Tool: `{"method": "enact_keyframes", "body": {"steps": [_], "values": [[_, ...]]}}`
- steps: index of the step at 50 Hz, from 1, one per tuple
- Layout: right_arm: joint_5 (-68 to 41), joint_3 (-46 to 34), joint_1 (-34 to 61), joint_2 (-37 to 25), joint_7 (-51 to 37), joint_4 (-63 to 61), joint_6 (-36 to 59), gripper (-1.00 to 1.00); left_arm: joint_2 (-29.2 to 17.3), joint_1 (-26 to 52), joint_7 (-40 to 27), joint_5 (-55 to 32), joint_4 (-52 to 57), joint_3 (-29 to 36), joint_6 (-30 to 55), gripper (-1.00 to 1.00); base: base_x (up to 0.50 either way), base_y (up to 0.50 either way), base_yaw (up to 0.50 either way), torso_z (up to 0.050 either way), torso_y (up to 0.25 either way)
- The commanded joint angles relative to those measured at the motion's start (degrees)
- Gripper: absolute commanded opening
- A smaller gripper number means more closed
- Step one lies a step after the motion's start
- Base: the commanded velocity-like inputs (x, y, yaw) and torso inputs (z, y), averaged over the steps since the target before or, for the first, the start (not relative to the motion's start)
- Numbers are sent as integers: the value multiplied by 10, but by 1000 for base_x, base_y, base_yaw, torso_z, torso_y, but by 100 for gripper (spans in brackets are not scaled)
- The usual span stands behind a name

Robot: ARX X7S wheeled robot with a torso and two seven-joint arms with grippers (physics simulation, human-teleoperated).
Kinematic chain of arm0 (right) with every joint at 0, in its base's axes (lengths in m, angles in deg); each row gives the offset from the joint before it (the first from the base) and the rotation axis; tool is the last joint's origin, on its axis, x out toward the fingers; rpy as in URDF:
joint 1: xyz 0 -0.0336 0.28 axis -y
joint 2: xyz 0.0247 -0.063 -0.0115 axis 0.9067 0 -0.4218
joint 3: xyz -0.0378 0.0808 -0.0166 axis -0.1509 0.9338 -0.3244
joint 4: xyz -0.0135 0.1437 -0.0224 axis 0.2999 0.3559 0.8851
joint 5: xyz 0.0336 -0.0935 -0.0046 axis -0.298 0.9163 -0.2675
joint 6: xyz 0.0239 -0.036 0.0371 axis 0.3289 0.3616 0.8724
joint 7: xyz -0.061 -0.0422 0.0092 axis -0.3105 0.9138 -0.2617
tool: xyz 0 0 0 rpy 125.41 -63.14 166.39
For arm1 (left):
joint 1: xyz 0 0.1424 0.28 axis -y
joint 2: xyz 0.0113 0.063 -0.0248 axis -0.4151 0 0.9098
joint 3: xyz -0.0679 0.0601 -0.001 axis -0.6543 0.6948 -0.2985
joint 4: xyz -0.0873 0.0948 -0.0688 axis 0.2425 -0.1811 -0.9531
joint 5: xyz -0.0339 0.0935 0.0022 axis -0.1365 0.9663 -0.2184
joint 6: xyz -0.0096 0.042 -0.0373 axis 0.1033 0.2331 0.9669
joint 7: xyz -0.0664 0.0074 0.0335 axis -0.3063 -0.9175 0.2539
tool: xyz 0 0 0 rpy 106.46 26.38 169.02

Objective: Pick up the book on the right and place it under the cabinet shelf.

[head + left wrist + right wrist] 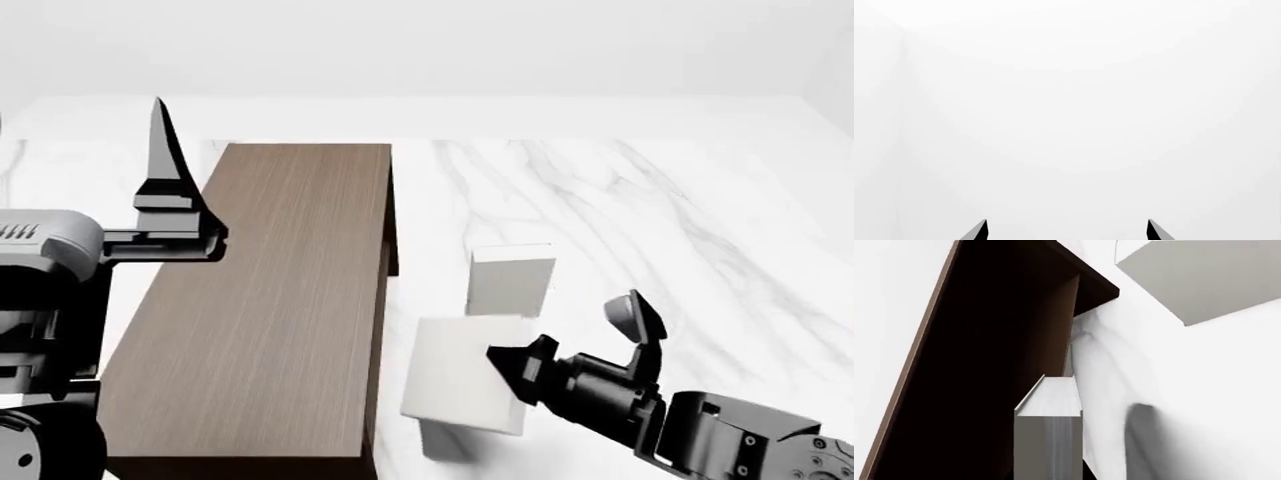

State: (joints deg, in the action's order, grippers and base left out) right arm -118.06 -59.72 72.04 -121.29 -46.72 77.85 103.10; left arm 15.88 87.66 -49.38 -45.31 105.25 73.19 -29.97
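Observation:
The book (458, 385) is plain white and thick. My right gripper (518, 365) is shut on its right edge and holds it tilted a little above the marble table (641, 210), with its shadow below. The book hangs just right of the near end of the cabinet shelf (267, 300), a long dark brown wood-grain box. In the right wrist view the book (1049, 435) sits between the jaws, facing the cabinet's dark underside (981, 365). My left gripper (1067, 231) is open and empty. It is raised above the cabinet's left side, one finger (162, 150) pointing up.
A second plain white book (511, 280) stands upright on the table just behind the held one; it also shows in the right wrist view (1201, 280). White walls lie behind the table. The left wrist view shows only white wall.

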Motion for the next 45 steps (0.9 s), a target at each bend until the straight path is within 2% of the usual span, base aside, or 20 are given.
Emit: {"method": "enact_keyframes", "body": {"steps": [1, 45], "values": [[-9, 4, 2, 35, 33, 61, 10, -100, -1, 0, -2, -3, 1, 0, -1, 100, 0, 0, 0, 0, 10], [-8, -40, 42, 151, 113, 270, 98, -100, -7, 0, -8, -5, -1, 10, -5, 100, 0, 0, 0, 0, 1]]}}
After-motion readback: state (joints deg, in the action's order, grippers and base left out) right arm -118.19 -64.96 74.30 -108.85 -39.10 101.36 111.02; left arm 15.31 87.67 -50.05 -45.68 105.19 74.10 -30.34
